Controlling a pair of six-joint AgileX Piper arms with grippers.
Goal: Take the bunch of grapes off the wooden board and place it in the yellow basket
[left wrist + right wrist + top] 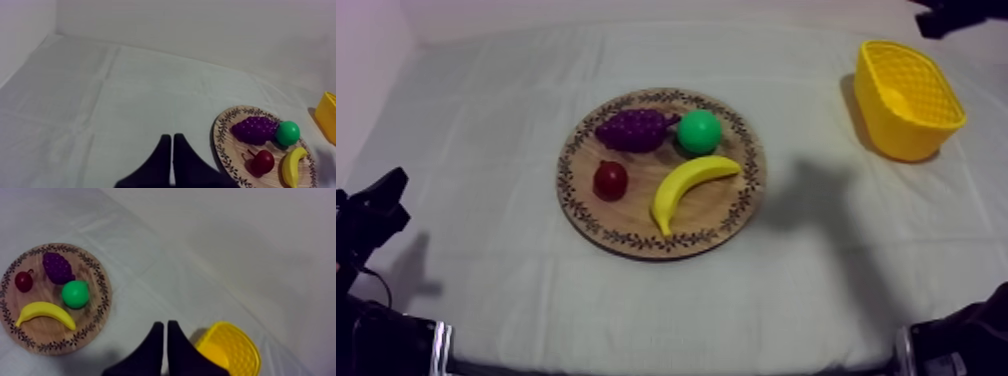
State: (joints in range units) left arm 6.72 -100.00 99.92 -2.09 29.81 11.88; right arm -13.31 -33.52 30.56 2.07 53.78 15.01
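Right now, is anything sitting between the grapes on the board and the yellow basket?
Only the green round fruit: it sits on the wooden board right beside the bunch of grapes, on the side toward the yellow basket. Beyond the board, only cloth lies before the basket.

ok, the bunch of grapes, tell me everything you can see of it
The bunch of grapes is dark purple, a bumpy cluster of small rounded lumps, plastic-looking. It lies on its side on the wooden board, at the far left inside the patterned rim in the top view, tapered end toward the green round fruit, which it meets or nearly meets. The small red fruit sits apart, nearer the camera. Nothing grips it.
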